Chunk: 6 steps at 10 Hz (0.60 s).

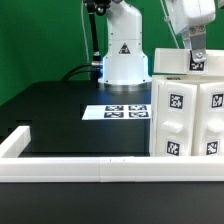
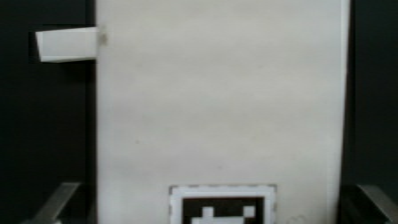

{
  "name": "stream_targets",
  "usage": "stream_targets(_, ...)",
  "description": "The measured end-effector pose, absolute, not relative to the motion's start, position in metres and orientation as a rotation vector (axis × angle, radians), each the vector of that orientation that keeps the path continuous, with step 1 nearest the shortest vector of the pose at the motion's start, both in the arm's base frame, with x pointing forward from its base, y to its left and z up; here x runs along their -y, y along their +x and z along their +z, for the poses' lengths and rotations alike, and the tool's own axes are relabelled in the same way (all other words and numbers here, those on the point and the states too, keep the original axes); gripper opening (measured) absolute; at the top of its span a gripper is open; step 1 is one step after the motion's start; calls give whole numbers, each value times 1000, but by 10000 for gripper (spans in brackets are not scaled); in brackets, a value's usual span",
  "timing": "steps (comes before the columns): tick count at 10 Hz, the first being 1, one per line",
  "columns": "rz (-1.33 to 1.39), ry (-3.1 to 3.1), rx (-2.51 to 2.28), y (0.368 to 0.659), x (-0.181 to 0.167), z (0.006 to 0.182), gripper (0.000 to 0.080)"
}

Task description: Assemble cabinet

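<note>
The cabinet is a big white box with square tag markers on its faces, standing at the exterior view's right. A flat white panel lies on top of it. My gripper hangs right over that panel's near end. In the wrist view the panel fills the middle, with a tag at its near end. My gripper straddles it, with a dark finger on one side and the other opposite. Thin dark gaps show beside the panel, so the jaws look open. A small white tab sticks out from the panel's left edge.
The marker board lies flat on the black table in front of the robot's white base. A long low white border rail runs along the front and up the exterior view's left side.
</note>
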<state>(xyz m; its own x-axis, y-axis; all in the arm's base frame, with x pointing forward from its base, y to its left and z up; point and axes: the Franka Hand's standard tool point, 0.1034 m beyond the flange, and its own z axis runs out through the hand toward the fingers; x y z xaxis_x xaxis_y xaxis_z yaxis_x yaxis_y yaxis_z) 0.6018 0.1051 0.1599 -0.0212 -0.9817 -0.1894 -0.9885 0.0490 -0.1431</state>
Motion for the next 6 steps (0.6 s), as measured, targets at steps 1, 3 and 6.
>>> stream_targets(1, 43, -2021, -2085, 602, -106, 160, 604)
stream_targets(3, 42, -2033, -2073, 601, -106, 159, 640)
stream_targets(6, 81, -2205, -1895, 601, -108, 178, 649)
